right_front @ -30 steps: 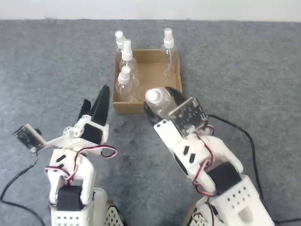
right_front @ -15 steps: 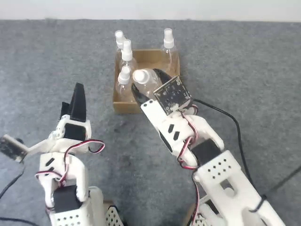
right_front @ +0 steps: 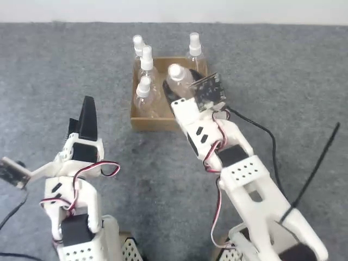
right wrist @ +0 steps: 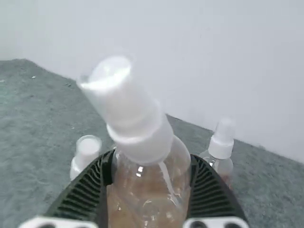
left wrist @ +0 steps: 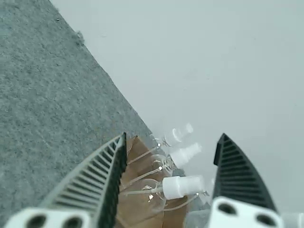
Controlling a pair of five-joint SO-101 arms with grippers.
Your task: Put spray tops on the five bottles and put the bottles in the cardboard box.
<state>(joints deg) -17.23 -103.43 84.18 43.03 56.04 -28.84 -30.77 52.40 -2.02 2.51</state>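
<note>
We look down on a flat stretch of mid-grey short-pile carpet [right_front: 60, 70] that runs from the near edge to the far one, its felt-like fibres speckled lighter and darker. Along the far edge it meets a plain white wall [right_front: 261, 11] in a straight horizontal line, and from the wrist views we see that same wall rising smooth and pale behind the grey. The light is soft and even, leaving only faint shadows on the pile.
</note>
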